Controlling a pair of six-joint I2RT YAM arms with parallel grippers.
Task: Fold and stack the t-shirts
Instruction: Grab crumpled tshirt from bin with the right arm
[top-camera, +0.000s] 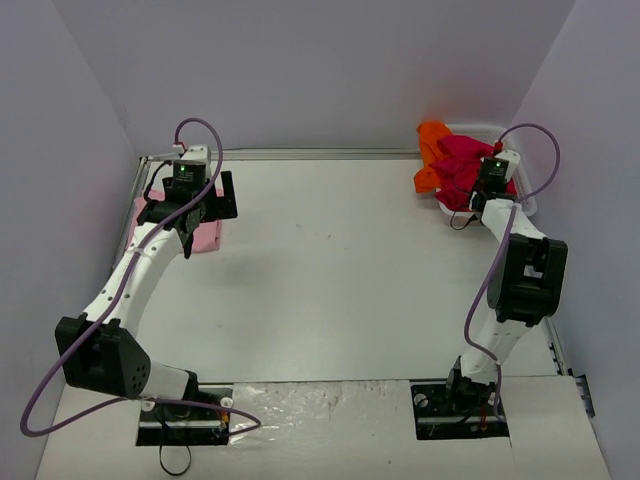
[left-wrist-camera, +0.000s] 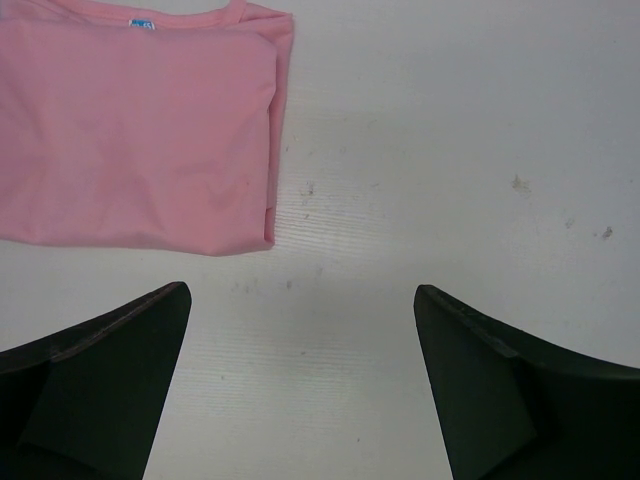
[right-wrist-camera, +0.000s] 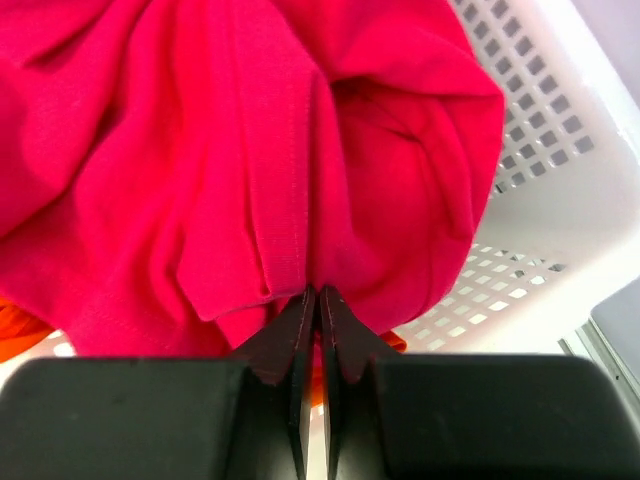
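My right gripper (right-wrist-camera: 312, 298) clamped on fold of crimson shirt (right-wrist-camera: 230, 150) in basket (right-wrist-camera: 560, 190); orange shirt (top-camera: 432, 152) alongside; arm stretched to far right corner; my left gripper (left-wrist-camera: 301, 295) spread wide over white table (left-wrist-camera: 450, 150), folded pink shirt (left-wrist-camera: 130, 130) just beside.

I see bright, even light from above in all views, with only soft, pale shadows on the white table (top-camera: 340, 280) beside the left arm (top-camera: 135, 270).

We're counting three t-shirts now, one pale pink shirt (left-wrist-camera: 130, 130), one crimson shirt (right-wrist-camera: 200, 150), one orange shirt (top-camera: 432, 140), plus one mesh basket (right-wrist-camera: 545, 150) and two arms (top-camera: 130, 280) (top-camera: 525, 275).
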